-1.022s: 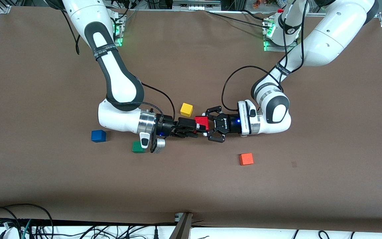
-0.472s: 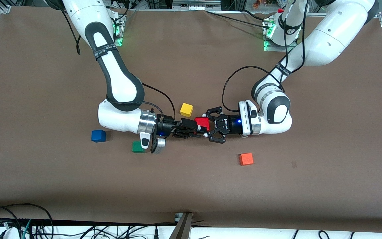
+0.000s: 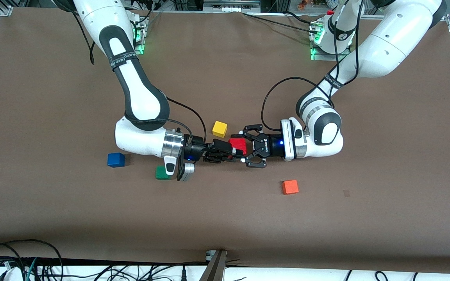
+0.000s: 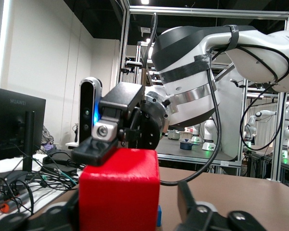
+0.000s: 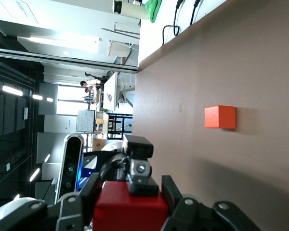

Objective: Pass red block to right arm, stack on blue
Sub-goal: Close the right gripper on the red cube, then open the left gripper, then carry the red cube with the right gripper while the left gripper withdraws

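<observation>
Brown matting covers the table (image 3: pixel 385 187), and above its middle the two arms meet tip to tip, both held high and level. The right end effector (image 3: pixel 231 151) has its slim black fingers (image 4: pixel 100 144) pressed onto the red block (image 3: pixel 238 145), one pad flat on a face of the cube, so the block hangs clear of the table in its grip. The left end effector (image 3: pixel 245 148) sits around the same block with its claw-like linkage fingers (image 4: pixel 195 211) spread a little off the cube's sides, partly open and not pinching. The blue block (image 3: pixel 116 160) rests on the table toward the right arm's end, well apart from the handover. A green cube (image 3: pixel 162 173) lies under the right wrist, a yellow cube (image 3: pixel 220 129) sits just beside the meeting point, and an orange cube (image 3: pixel 290 187) lies nearer the front camera.
</observation>
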`<state>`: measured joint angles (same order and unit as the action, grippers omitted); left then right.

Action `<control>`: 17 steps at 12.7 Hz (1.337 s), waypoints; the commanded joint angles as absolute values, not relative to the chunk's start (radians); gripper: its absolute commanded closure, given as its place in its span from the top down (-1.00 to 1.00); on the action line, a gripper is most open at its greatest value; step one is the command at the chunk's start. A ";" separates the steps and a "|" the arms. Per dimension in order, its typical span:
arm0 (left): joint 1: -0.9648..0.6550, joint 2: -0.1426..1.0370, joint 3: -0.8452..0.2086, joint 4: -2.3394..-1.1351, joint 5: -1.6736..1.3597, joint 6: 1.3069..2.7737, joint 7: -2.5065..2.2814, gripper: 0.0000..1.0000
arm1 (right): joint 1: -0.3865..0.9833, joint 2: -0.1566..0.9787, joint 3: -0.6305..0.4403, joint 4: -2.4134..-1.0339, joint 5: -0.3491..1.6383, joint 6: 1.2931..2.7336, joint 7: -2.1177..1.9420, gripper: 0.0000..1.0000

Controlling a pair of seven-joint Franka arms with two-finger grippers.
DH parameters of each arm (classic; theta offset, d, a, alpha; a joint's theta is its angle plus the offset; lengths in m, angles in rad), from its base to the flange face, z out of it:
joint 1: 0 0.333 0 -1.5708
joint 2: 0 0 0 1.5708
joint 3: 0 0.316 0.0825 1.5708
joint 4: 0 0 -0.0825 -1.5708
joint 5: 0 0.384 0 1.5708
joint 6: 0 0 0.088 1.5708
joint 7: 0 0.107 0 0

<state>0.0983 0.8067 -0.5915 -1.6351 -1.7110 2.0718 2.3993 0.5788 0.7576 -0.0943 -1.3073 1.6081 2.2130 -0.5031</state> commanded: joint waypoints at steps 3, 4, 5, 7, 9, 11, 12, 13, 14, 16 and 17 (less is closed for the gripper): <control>0.152 0.747 -0.598 -1.660 -1.671 2.052 2.263 1.00 | 0.575 0.746 -0.158 -1.293 1.494 2.198 -0.503 -0.76; 0.178 0.736 -0.601 -1.658 -1.598 2.051 2.194 1.00 | 0.575 0.739 -0.188 -1.298 1.444 2.157 -0.503 -0.76; 0.193 0.724 -0.601 -1.658 -1.535 2.045 2.115 1.00 | 0.575 0.735 -0.237 -1.301 1.392 2.105 -0.503 -0.76; 0.224 0.710 -0.597 -1.657 -1.467 2.033 2.015 1.00 | 0.575 0.733 -0.339 -1.301 1.289 1.992 -0.505 -0.76; 0.273 0.693 -0.595 -1.652 -1.308 2.028 1.874 1.00 | 0.575 0.733 -0.426 -1.301 1.180 1.927 -0.508 -0.76; 0.317 0.664 -0.594 -1.623 -1.064 1.987 1.670 1.00 | 0.577 0.733 -0.506 -1.301 1.038 1.872 -0.503 -0.76; 0.339 0.651 -0.594 -1.614 -0.978 1.949 1.598 1.00 | 0.580 0.726 -0.527 -1.301 0.955 1.865 -0.500 -0.77; 0.351 0.631 -0.586 -1.611 -0.915 1.915 1.529 1.00 | 0.583 0.723 -0.546 -1.307 0.871 1.864 -0.488 -0.78; 0.368 0.612 -0.584 -1.602 -0.832 1.893 1.466 1.00 | 0.587 0.704 -0.557 -1.328 0.783 1.865 -0.467 -0.78; 0.371 0.591 -0.588 -1.569 -0.660 1.864 1.360 1.00 | 0.592 0.672 -0.564 -1.389 0.637 1.870 -0.436 -0.78; 0.371 0.581 -0.584 -1.560 -0.616 1.847 1.309 1.00 | 0.594 0.654 -0.580 -1.429 0.606 1.881 -0.436 -0.78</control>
<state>0.3778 0.6174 -0.5909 -1.5761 -0.7069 1.8816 1.4042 0.5711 0.7199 -0.5563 -1.3282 0.6782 1.8719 -0.4505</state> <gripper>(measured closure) 0.000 0.427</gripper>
